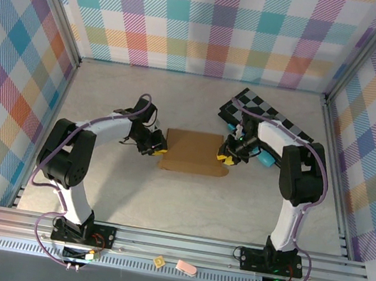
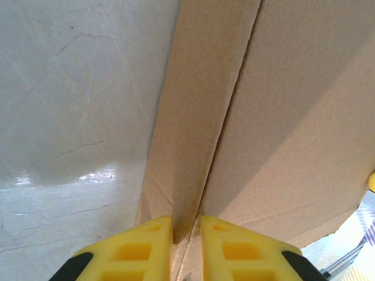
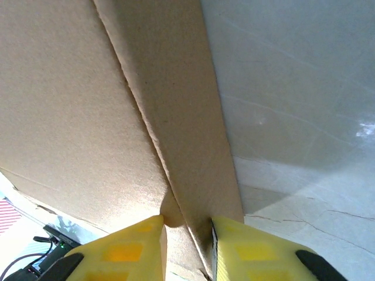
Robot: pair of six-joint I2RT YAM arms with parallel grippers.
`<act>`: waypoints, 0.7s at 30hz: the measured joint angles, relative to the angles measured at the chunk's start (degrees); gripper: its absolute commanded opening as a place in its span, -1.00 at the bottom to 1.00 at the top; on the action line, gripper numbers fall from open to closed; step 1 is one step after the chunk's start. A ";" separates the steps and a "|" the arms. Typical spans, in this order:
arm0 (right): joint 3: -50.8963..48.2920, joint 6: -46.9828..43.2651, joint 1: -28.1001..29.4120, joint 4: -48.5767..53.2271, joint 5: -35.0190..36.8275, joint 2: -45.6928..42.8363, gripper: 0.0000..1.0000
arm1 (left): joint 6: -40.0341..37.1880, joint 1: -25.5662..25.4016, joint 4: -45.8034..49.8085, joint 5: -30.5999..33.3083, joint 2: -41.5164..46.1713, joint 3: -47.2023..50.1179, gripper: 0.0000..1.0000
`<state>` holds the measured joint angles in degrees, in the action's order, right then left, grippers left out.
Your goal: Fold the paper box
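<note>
The paper box (image 1: 192, 152) is a plain brown cardboard piece lying in the middle of the table, its side flaps folded up. My left gripper (image 1: 159, 150) is at its left edge. In the left wrist view the yellow fingers (image 2: 140, 252) of the left gripper (image 2: 187, 225) are part open at a raised cardboard flap (image 2: 193, 117). My right gripper (image 1: 224, 157) is at the box's right edge. In the right wrist view, the right gripper (image 3: 187, 225) has its fingers (image 3: 252, 252) part open at the folded flap (image 3: 176, 117) of the box.
A black-and-grey checkered board (image 1: 271, 118) lies at the back right, behind the right arm. A cyan part (image 1: 265, 161) sits beside the right wrist. Plaid walls enclose the table. A pink piece (image 1: 186, 266) and a small yellow piece (image 1: 159, 260) lie by the front rail.
</note>
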<state>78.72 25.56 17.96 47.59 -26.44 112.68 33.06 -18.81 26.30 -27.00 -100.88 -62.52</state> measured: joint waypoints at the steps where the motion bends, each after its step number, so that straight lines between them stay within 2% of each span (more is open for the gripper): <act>1: 0.00 -0.26 0.00 0.00 0.00 0.00 -0.44 | -0.13 0.00 -0.09 0.00 0.00 0.04 -0.66; 8: -0.33 -2.10 -1.07 -0.70 -0.09 -0.09 -0.03 | -0.96 0.00 -0.83 -0.15 0.00 0.55 -0.73; 13: -4.04 -3.56 -3.34 -5.64 -3.10 -1.55 0.26 | -1.81 0.20 -2.05 -0.68 0.09 1.31 -0.74; 21: -5.88 -4.28 -4.94 -13.64 -12.90 -1.62 0.39 | -2.71 0.92 -4.98 -1.66 1.03 3.61 -0.75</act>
<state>72.84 21.28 13.02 33.95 -39.33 111.07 30.35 -17.89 21.32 -28.67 -99.85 -58.92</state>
